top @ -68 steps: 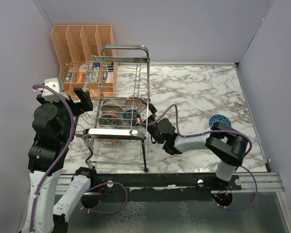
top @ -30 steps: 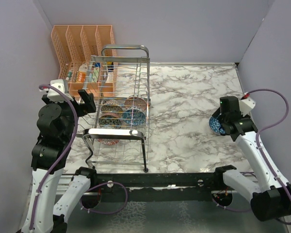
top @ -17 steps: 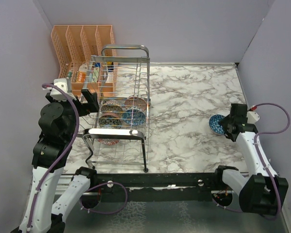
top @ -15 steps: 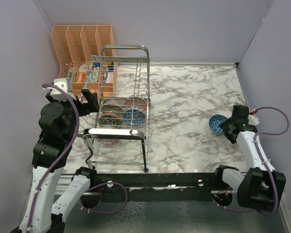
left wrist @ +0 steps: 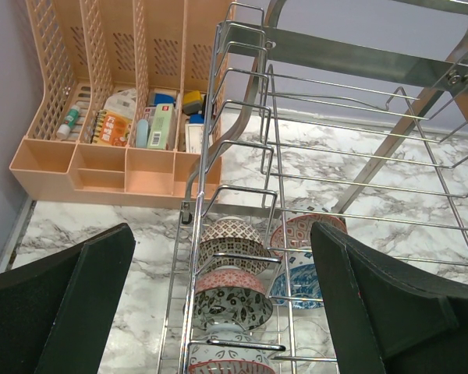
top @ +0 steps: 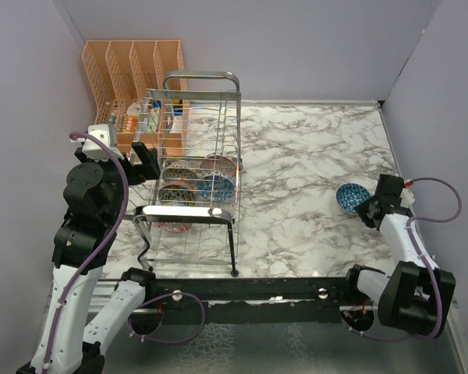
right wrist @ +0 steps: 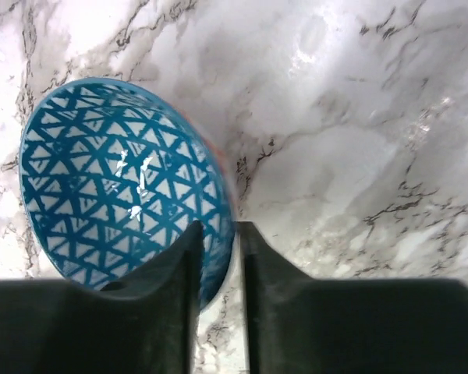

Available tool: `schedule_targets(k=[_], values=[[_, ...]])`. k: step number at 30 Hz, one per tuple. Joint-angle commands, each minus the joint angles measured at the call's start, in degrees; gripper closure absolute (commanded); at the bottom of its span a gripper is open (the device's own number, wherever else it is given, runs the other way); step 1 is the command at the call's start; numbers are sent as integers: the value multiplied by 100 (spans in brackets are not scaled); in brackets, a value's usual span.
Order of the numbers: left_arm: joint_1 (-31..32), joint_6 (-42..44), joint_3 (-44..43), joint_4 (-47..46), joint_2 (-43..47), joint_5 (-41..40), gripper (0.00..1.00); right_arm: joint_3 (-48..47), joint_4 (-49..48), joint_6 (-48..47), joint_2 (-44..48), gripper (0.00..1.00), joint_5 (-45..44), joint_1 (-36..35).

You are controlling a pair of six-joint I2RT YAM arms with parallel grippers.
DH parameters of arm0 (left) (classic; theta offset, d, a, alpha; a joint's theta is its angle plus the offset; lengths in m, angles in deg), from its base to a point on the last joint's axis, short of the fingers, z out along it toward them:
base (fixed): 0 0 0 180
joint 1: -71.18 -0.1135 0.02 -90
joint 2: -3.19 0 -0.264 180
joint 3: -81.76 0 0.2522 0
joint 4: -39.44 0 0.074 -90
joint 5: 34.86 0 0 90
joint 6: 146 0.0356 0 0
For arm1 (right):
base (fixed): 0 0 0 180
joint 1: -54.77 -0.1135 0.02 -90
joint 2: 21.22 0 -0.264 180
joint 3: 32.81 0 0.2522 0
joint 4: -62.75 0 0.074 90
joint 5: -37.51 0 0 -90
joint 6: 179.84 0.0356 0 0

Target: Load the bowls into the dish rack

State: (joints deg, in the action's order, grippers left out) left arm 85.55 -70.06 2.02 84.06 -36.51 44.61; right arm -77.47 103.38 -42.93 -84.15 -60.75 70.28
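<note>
A blue bowl (top: 349,196) (right wrist: 117,202) with a triangle pattern sits on the marble at the right. My right gripper (top: 368,206) (right wrist: 218,232) is shut on its near rim, one finger inside the bowl and one outside. The chrome dish rack (top: 201,76) (left wrist: 359,54) stands at the left. Several patterned bowls (top: 178,193) (left wrist: 230,298) stand on edge in its lower tier, among them a blue one (left wrist: 306,280). My left gripper (top: 140,162) (left wrist: 226,312) hovers open above the rack's left side, holding nothing.
An orange slotted organizer (top: 132,70) (left wrist: 101,117) with small bottles stands behind the rack against the back wall. Purple walls close in the table at the left, back and right. The blue bowl lies near the right wall.
My right arm swung from the rack to the blue bowl at the right, and its jaws closed on the rim. The left arm only shifted slightly.
</note>
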Motion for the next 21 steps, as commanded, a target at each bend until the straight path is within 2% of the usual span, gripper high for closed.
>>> schedule_targets(k=[1, 3, 6, 15, 18, 21], values=[[21, 61, 54, 184, -124, -61, 1, -11, -394, -382, 304, 85, -262, 40], [22, 67, 72, 184, -126, -55, 1, 74, -557, -474, 345, 93, -149, 40], [22, 62, 76, 220, -132, -55, 1, 270, -837, -518, 352, 99, 88, 40], [16, 20, 71, 238, -84, -52, 1, 552, -2243, -1248, 576, 99, 1532, -70], [22, 1, 27, 216, -99, 1, 1, 472, -2708, -1396, 764, 99, 1710, -670], [22, -18, -54, 240, -127, 16, 1, 290, -2840, -1594, 972, 99, 963, -1796]])
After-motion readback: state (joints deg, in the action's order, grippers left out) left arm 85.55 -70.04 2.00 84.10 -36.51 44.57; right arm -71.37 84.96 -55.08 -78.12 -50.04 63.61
